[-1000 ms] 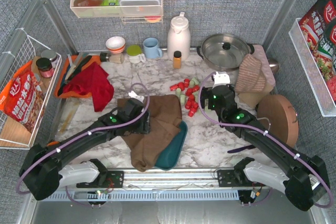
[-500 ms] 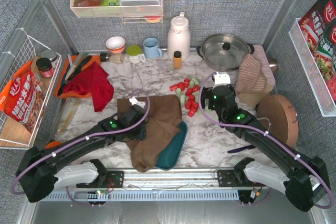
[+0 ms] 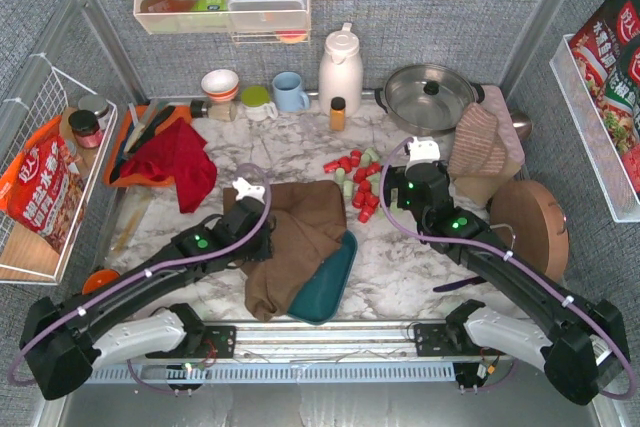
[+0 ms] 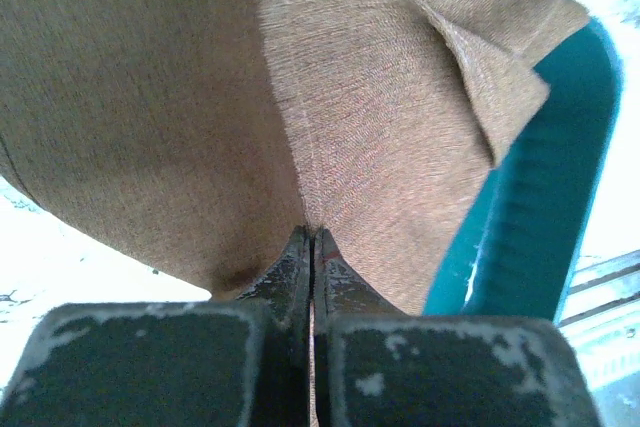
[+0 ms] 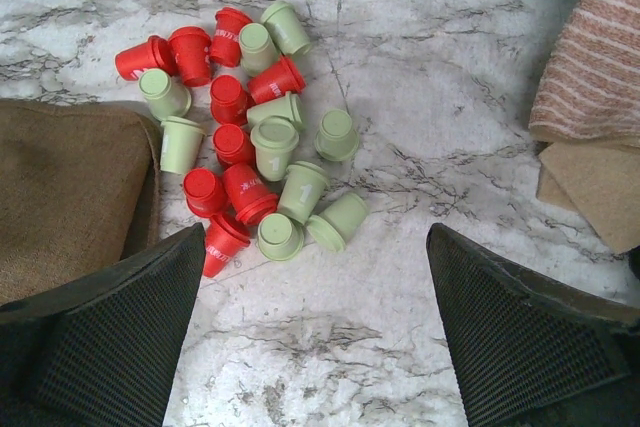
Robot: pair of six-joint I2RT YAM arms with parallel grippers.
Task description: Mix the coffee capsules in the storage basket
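Observation:
The coffee capsules (image 3: 358, 183), red and pale green, lie in a loose pile on the marble; none shows inside the storage basket. In the right wrist view the capsules (image 5: 250, 137) sit just ahead of my open right gripper (image 5: 312, 247), which hovers over bare marble with nothing between its fingers. A brown cloth (image 3: 300, 232) covers most of the teal storage basket (image 3: 338, 272), leaving its right side and part of its inside showing. My left gripper (image 4: 312, 239) is shut on a fold of that brown cloth (image 4: 200, 97), with the basket's wall (image 4: 540, 197) to its right.
An orange tray (image 3: 128, 137) with a red cloth (image 3: 175, 162) sits at the left. Along the back stand bowls, a blue mug (image 3: 290, 92), a white jug (image 3: 340, 69), an amber bottle (image 3: 337, 113) and a steel pot (image 3: 430, 95). A striped towel (image 3: 480, 142) and round wooden board (image 3: 530, 227) lie at the right.
My left gripper has closed on the brown cloth and just begun to lift it. The right arm has not moved.

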